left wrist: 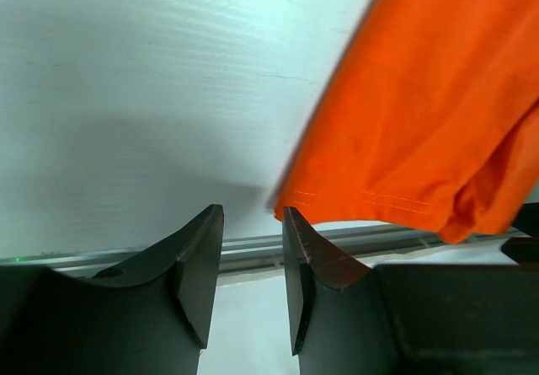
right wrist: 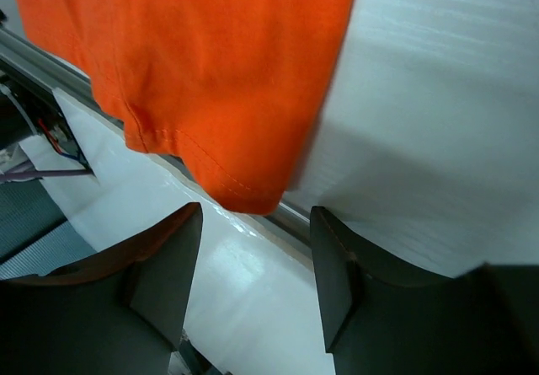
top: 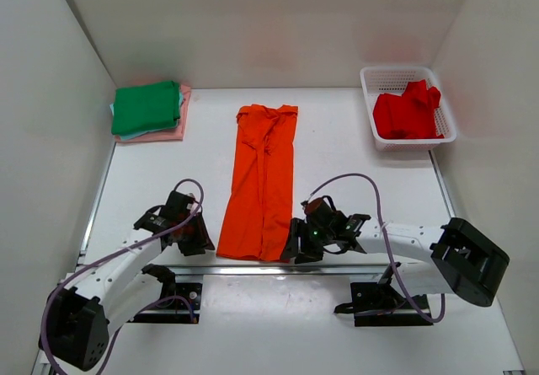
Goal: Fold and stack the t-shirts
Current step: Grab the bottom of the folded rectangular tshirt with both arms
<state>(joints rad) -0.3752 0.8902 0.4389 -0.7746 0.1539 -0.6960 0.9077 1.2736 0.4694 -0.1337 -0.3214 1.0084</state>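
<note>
Orange t-shirt [top: 259,181]: you're looking at it lying in the middle of the table [top: 362,190] as a long narrow strip, hem end reaching the near edge, between both arms.
Left gripper [left wrist: 253,223]: jaws are standing slightly apart and pinching nothing. It is sitting just beside the strip's left hem corner.
Right gripper [right wrist: 257,223]: jaws are gaping wide and empty, hovering by the right hem corner.
Done: green t-shirt [top: 146,105] is topping a folded stack at far left, with pink t-shirt [top: 181,126] and pale blue t-shirt [top: 123,136] peeking out beneath. Three are looking finished.
In progress: orange is looking side-folded only, so you're likely needing crosswise folds, then stacking.
Left: red t-shirt [top: 408,114] is sitting crumpled in the white basket [top: 370,84].
Hidden: you're not seeing the strip's layer count. The blue is showing only a sliver, anything under the red is unclear, and the wrist views are cutting off most of the cloth.
</note>
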